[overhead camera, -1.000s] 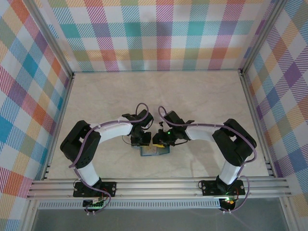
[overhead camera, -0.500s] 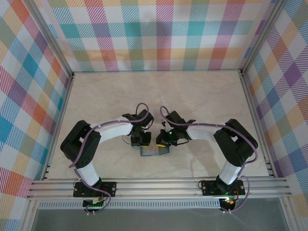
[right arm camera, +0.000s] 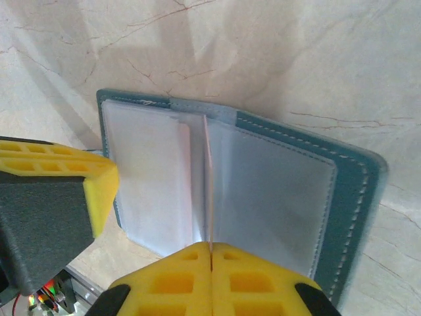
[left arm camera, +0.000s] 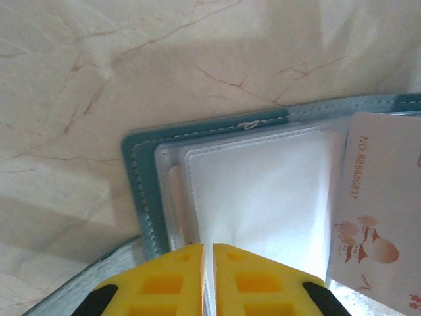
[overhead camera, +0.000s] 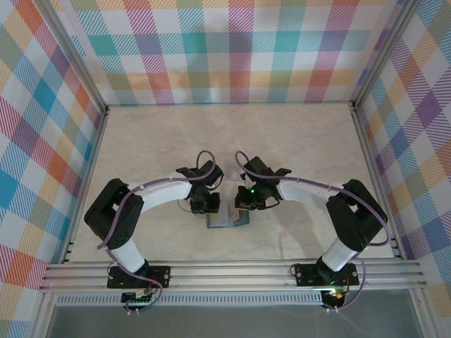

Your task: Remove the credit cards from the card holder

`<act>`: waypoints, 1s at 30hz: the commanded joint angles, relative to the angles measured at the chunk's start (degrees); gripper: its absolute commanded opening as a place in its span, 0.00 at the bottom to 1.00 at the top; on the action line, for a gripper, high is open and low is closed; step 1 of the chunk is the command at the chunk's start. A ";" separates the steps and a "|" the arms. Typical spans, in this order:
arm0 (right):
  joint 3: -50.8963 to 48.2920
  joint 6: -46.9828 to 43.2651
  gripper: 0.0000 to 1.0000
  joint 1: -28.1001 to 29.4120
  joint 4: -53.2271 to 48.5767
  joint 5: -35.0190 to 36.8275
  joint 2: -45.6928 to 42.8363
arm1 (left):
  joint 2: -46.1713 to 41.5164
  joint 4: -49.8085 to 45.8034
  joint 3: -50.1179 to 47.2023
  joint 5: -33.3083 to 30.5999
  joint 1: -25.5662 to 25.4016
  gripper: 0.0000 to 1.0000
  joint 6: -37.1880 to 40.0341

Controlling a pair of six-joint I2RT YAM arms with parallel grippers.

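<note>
Card holder [overhead camera: 227, 220] [right arm camera: 348, 191]: teal, lying open on the tabletop [overhead camera: 282, 141], near the centre, between the two hands.
Left hand [overhead camera: 206, 205] [left arm camera: 208, 253]: closed, yellow tips pinching what looks like a clear sleeve [left arm camera: 263, 191] on the holder's left half.
Right hand [overhead camera: 246, 204] [right arm camera: 210, 249]: closing on the edge of a credit card.
Credit card [right arm camera: 206, 171] [left arm camera: 381, 197]: pale and thin, standing on edge along the holder's middle fold, printed number on its face.
Tabletop: beige, marbled with fine veins.
</note>
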 commanded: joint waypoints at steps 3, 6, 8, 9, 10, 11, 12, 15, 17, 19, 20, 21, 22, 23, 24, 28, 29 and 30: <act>2.71 -3.88 0.07 -0.18 -4.19 1.97 -3.13 | -5.79 -2.20 0.28 -4.70 -0.44 0.14 -1.26; 3.95 -8.64 0.06 -0.18 -5.47 3.61 -4.35 | -8.72 -2.63 0.36 -7.19 -0.24 0.14 -1.42; 5.16 -13.23 0.07 -0.22 -6.88 5.37 -5.00 | -10.00 -2.88 0.24 -7.76 0.02 0.14 -1.43; 5.70 -15.30 0.06 -0.25 -7.48 6.11 -5.24 | -10.58 -2.90 0.08 -7.89 0.15 0.14 -1.46; 6.58 -17.73 0.06 -0.22 -8.16 7.58 -5.44 | -11.02 -2.90 -0.19 -8.15 0.29 0.14 -1.42; 7.63 -20.27 0.06 -0.25 -9.02 9.06 -5.49 | -11.48 -2.82 -0.64 -8.44 0.39 0.14 -1.50; 8.76 -23.32 0.06 -0.32 -9.65 10.19 -5.36 | -11.94 -2.57 -1.14 -8.54 0.56 0.14 -1.54; 13.26 -32.99 0.06 -0.42 -12.56 12.81 -4.20 | -12.77 -1.94 -2.56 -8.29 1.20 0.15 -1.56; 15.83 -41.53 0.06 -0.41 -14.21 14.17 -3.30 | -13.16 -1.69 -3.29 -8.21 1.43 0.15 -1.53; 18.27 -50.19 0.05 -0.44 -15.44 18.52 -2.65 | -13.60 -1.58 -3.85 -8.13 1.53 0.15 -1.56; 19.42 -54.75 0.02 -0.44 -15.88 19.97 -2.40 | -13.79 -1.41 -4.13 -8.04 1.58 0.15 -1.58; 20.18 -59.31 0.00 -0.47 -15.52 21.66 -2.18 | -14.02 -1.24 -4.33 -7.87 1.58 0.15 -1.41; 20.48 -63.25 0.00 -0.47 -15.05 23.04 -2.03 | -14.32 -1.10 -4.49 -7.77 1.66 0.15 -1.24; 20.83 -67.85 0.00 -0.47 -14.44 24.17 -1.80 | -14.57 -0.80 -4.73 -7.50 1.66 0.15 -0.97; 21.10 -71.35 0.00 -0.48 -14.02 25.15 -1.58 | -14.90 -0.49 -5.03 -7.41 1.66 0.15 -0.75; 27.02 -79.44 0.00 -2.74 -17.67 24.93 2.01 | -16.71 0.38 -6.22 -7.65 1.75 0.19 -0.60; 29.02 -80.95 0.00 -3.42 -20.05 23.45 3.26 | -17.18 0.70 -6.69 -7.67 1.75 0.20 -0.62; 30.22 -82.28 0.00 -3.78 -21.28 22.51 4.17 | -17.49 0.94 -6.99 -7.58 1.86 0.21 -0.53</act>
